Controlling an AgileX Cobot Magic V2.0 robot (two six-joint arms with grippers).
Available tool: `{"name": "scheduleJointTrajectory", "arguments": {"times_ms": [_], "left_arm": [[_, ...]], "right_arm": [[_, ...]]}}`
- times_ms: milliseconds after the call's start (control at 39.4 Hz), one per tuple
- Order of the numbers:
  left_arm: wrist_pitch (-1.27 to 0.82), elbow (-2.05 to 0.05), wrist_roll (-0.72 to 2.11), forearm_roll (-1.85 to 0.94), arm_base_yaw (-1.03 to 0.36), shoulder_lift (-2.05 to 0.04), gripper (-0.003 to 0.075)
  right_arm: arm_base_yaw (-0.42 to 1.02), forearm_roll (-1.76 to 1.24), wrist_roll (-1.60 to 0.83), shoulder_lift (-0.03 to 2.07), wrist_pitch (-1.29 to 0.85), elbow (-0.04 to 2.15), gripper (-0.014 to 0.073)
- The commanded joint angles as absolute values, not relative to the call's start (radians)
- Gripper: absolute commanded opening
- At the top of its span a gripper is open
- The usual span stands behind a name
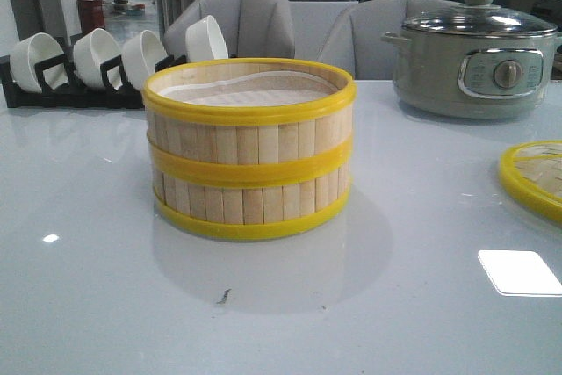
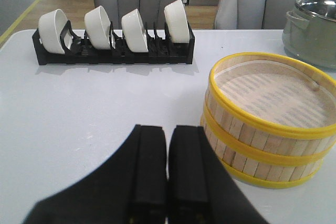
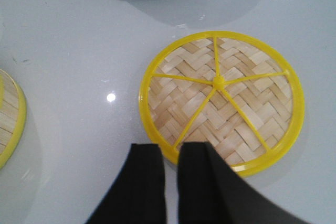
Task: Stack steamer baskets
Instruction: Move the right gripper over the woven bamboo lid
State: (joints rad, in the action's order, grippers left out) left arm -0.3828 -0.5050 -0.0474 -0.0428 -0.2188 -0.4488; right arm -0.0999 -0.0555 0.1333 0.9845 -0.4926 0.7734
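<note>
Steamer baskets (image 1: 249,148) stacked on table (image 1: 105,287), left tool (image 2: 167,145) closed empty, right tool (image 3: 171,163) nearly closed, empty.

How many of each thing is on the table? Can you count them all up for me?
Steamer baskets: 2, stacked
Lid: 1
Bowls: 4, in a rack
Rack: 1
Cooker: 1
Total: 9
</note>
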Motion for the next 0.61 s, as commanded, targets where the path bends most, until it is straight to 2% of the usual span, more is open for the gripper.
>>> {"name": "scheduleJointTrajectory", "arguments": {"times_ms": [0,51,457,507,583], "left_arm": [[-0.291,-0.533,-0.054,-0.044,-0.222,-0.453,0.0087],[-0.291,-0.533,-0.054,-0.044,-0.222,-0.453,0.0087],[-0.291,-0.533,-0.054,-0.044,-0.222,-0.453,0.0087],[-0.291,-0.533,-0.054,-0.044,-0.222,-0.453,0.0087],[-0.291,-0.533,-0.054,-0.044,-0.222,-0.453,0.0087]], "right_arm": [[-0.1,-0.052,0.13,0.976,-0.44,0.811,0.0041],[-0.1,-0.052,0.13,0.976,-0.44,0.811,0.0064],[-0.1,-0.052,0.129,0.976,-0.458,0.811,0.0062],[-0.1,-0.052,0.109,0.976,-0.459,0.811,0.0094],[-0.1,-0.052,0.056,0.976,-0.453,0.811,0.0204]]}}
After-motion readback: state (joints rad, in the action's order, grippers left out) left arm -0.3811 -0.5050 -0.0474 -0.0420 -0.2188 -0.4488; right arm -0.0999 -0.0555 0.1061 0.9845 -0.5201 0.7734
